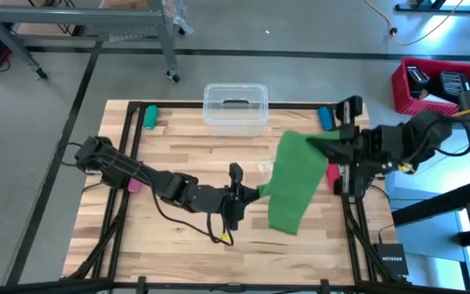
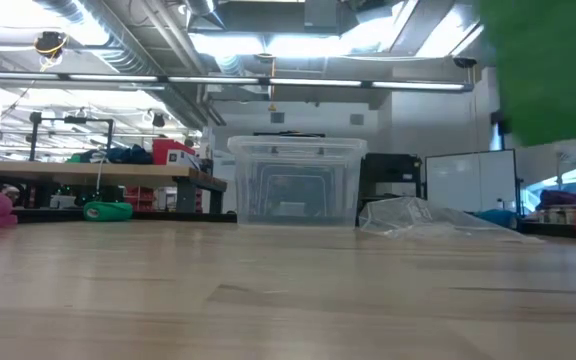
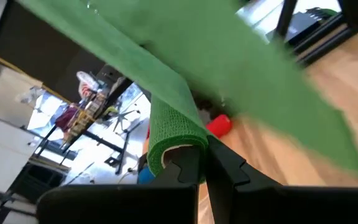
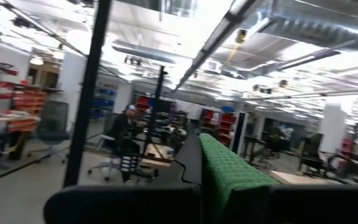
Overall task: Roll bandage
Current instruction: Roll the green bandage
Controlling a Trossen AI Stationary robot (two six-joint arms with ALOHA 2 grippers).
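Left end effector (image 1: 247, 196) and right end effector (image 1: 321, 145) each pinch an end of the green bandage (image 1: 292, 181), stretched above the surface (image 1: 178, 155) near the clear container (image 1: 235, 109).

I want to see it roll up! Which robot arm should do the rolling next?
Probably the left. The left gripper already pinches the bandage where its end is curled into a small roll. The right gripper holds the other end up, keeping the strip stretched.
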